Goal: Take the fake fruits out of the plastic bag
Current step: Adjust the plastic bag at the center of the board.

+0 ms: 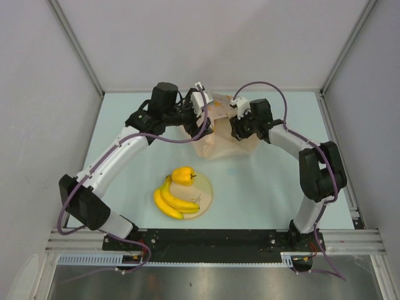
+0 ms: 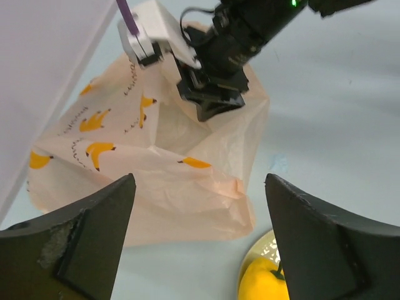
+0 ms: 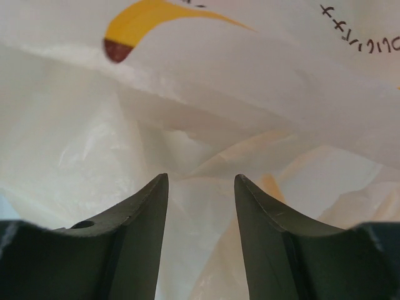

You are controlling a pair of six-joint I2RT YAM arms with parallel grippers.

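The peach-beige plastic bag (image 1: pixel 220 139) with orange banana prints lies at the back middle of the table. My right gripper (image 1: pixel 237 129) reaches into its mouth; in the right wrist view its fingers (image 3: pixel 153 206) stand apart with only bag film (image 3: pixel 200 112) between them. My left gripper (image 1: pixel 201 117) hovers wide open and empty over the bag's left side (image 2: pixel 144 175). The yellow banana bunch (image 1: pixel 172 201) and the yellow pepper-shaped piece (image 1: pixel 184 175) lie on the cream plate (image 1: pixel 205 197). The pepper piece also shows in the left wrist view (image 2: pixel 262 281). The other fruits are hidden.
The plate sits at the front middle, between the two arm bases. Grey walls with metal posts close in the table on the left, back and right. The right arm's wrist (image 2: pixel 219 69) stands over the bag in the left wrist view.
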